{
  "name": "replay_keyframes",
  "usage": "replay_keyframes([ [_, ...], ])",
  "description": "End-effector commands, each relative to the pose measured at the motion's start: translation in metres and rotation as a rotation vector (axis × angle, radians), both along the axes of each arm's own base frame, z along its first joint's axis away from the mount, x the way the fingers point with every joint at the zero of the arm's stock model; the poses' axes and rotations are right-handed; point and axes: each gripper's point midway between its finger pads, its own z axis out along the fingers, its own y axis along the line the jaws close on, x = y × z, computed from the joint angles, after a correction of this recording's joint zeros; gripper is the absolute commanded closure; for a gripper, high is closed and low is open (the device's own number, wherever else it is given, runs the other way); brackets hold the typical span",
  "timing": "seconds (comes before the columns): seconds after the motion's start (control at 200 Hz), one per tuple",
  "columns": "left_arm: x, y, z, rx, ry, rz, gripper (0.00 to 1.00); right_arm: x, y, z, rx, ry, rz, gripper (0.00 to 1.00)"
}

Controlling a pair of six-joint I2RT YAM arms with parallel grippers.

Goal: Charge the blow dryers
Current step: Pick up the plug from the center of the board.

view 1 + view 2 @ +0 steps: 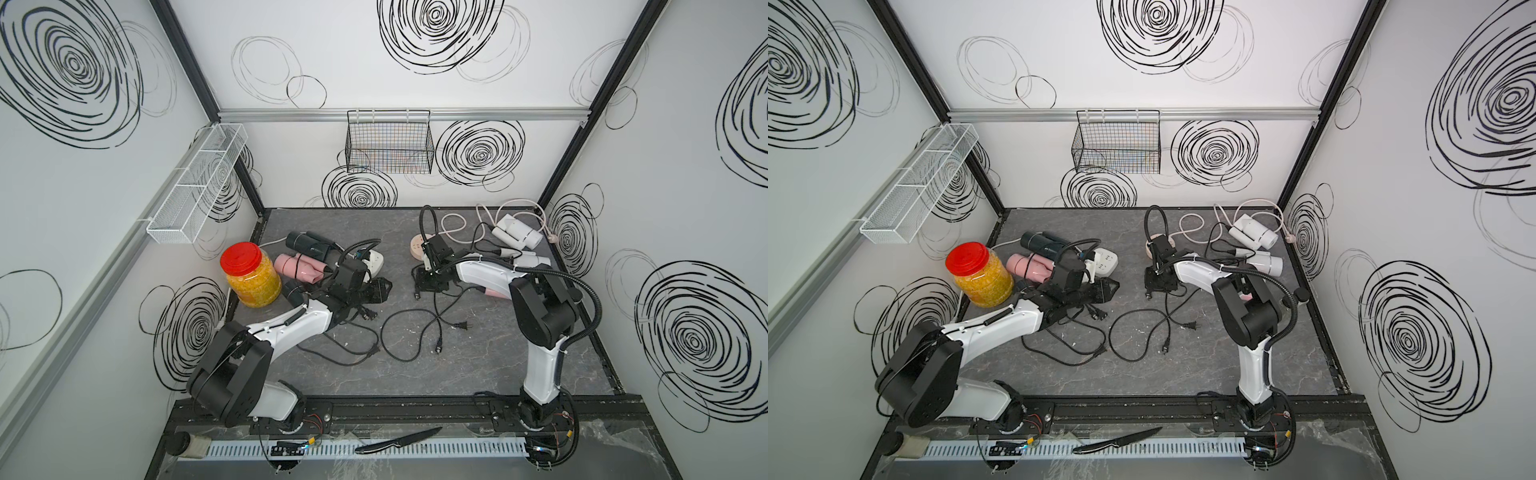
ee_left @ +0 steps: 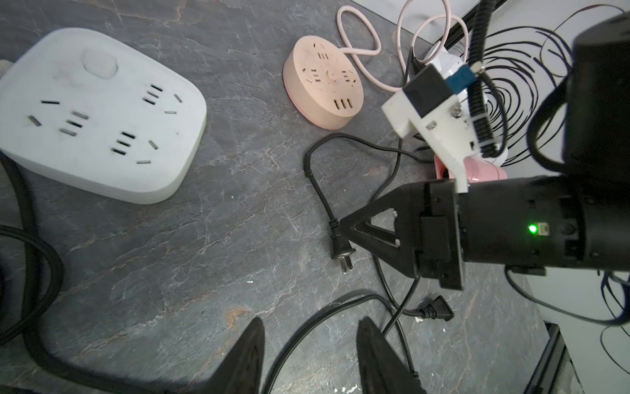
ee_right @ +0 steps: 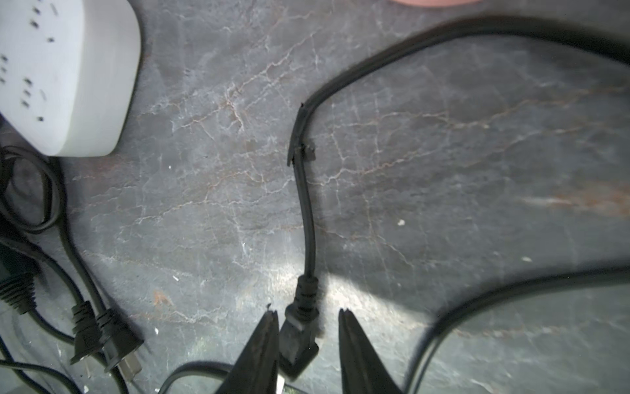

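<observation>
The right end effector [image 3: 308, 312] is released above the grey worktop [image 3: 443, 170], with its jaws on both sides of a black plug [image 3: 298, 334]. One finger is just beside the plug and the other is clearly apart from it, so nothing is grasped. The left end effector [image 2: 312, 320] is released too, and a black cord [image 2: 341, 303] runs across the gap between its fingers. In a top view, a dark blow dryer [image 1: 309, 243] and a pink blow dryer [image 1: 297, 268] lie together at about 10 o'clock from the left end effector, and the white power strip [image 1: 372, 262] is near at 12 o'clock. Two white blow dryers [image 1: 517, 235] lie at about 2 o'clock from the right end effector, well apart from it. The round socket hub [image 1: 419, 245] stands near at its 12 o'clock.
</observation>
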Motion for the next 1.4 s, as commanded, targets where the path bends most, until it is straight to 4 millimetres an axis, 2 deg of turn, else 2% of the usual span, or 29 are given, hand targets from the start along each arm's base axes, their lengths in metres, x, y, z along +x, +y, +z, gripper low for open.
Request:
replay_keyframes([
  [0.0, 0.001, -0.003, 0.003, -0.011, -0.049, -0.001, 0.51, -0.005, 0.001, -0.007, -0.072, 0.042, -0.02, 0.66],
  [0.255, 0.002, -0.009, 0.005, -0.059, -0.059, -0.008, 0.51, -0.013, -0.005, -0.025, -0.209, 0.054, -0.029, 0.67],
  [0.425, 0.004, -0.016, 0.012, -0.136, -0.059, -0.02, 0.51, -0.012, -0.013, -0.022, -0.267, 0.025, -0.049, 0.83],
  [0.515, 0.006, -0.025, 0.018, -0.217, -0.06, -0.029, 0.5, -0.011, -0.008, -0.003, -0.18, -0.038, -0.046, 0.88],
  [0.58, 0.01, -0.03, 0.023, -0.282, -0.058, -0.028, 0.49, -0.014, -0.006, 0.018, -0.11, -0.12, -0.026, 0.88],
  [0.665, 0.015, -0.041, 0.038, -0.402, -0.065, -0.041, 0.39, -0.02, -0.006, 0.048, -0.008, -0.235, 0.007, 0.88],
  [0.731, 0.017, -0.055, 0.049, -0.484, -0.054, -0.08, 0.33, -0.027, -0.009, 0.066, 0.048, -0.303, 0.032, 0.88],
  [0.841, 0.015, -0.086, 0.059, -0.538, -0.025, -0.156, 0.31, -0.037, -0.014, 0.086, 0.111, -0.389, 0.056, 0.89],
  [0.956, 0.014, -0.112, 0.065, -0.536, -0.019, -0.196, 0.3, -0.046, -0.016, 0.097, 0.166, -0.433, 0.07, 0.88],
  [1.126, 0.018, -0.132, 0.081, -0.595, -0.03, -0.222, 0.34, -0.055, -0.016, 0.097, 0.199, -0.439, 0.082, 0.88],
  [1.276, 0.023, -0.138, 0.069, -0.571, 0.001, -0.203, 0.38, -0.058, -0.019, 0.108, 0.221, -0.482, 0.077, 0.88],
  [1.391, 0.027, -0.133, 0.051, -0.497, 0.028, -0.154, 0.39, -0.058, -0.024, 0.11, 0.204, -0.491, 0.074, 0.88],
])
